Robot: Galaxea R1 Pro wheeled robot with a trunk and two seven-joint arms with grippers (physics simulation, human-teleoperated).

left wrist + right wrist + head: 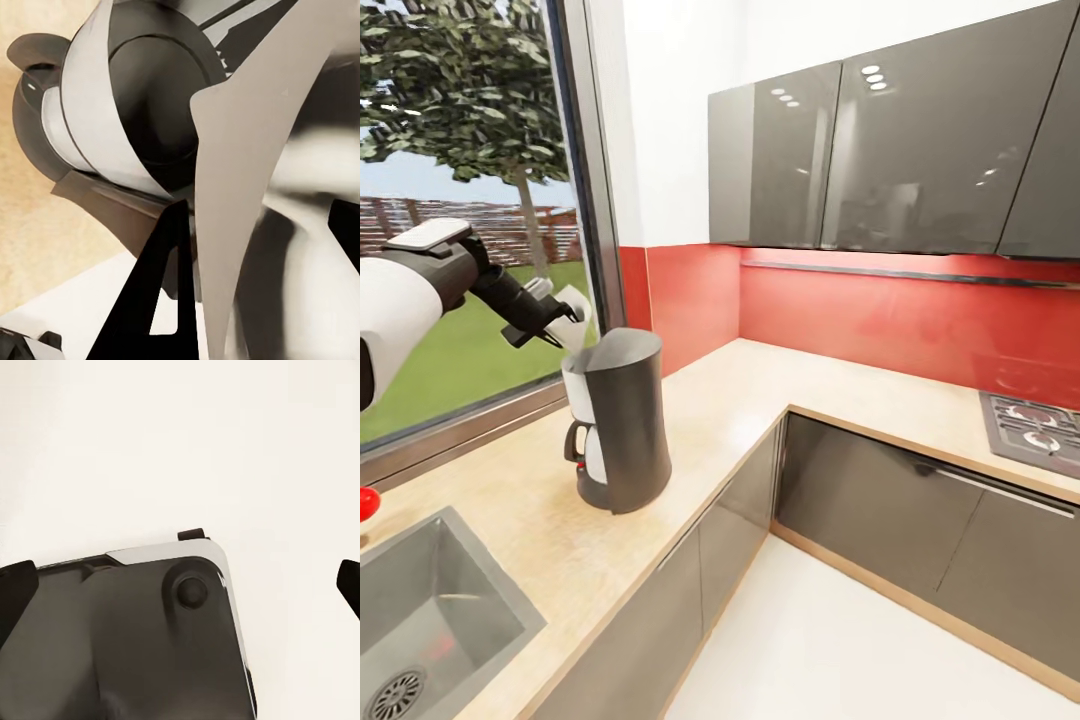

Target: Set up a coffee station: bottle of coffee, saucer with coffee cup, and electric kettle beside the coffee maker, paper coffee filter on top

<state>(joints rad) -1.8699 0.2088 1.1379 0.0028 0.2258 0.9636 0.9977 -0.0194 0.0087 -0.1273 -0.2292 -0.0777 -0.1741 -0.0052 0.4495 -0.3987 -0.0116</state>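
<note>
My left pincer [560, 318] grips the paper filter [575, 310], holding it just above the top of the coffee maker [618, 420], which stands on the counter [740, 400] right of the sink [420, 610]. My right pincer: cannot tell.

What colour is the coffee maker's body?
Dark grey, with a white front section; the coffee maker shows best in the head view.
</note>
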